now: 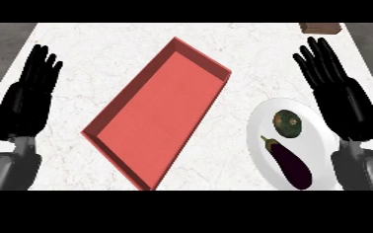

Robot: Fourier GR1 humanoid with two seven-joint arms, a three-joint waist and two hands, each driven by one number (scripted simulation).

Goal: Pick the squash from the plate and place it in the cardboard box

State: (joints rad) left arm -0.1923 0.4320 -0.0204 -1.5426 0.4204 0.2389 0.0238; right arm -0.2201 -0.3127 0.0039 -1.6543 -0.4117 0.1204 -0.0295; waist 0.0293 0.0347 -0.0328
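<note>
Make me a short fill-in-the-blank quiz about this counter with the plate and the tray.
1. The round green squash and the dark purple eggplant lie on a white ____.
2. The shallow rectangular tray is ____ in colour.
3. Both black hands, left and right, have their fingers ____.

Answers: plate; red; open

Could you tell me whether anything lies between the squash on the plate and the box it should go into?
Nothing visible does. The squash sits on the white plate, the eggplant lies nearer the robot, and bare counter separates the plate from the red box to its left.
</note>
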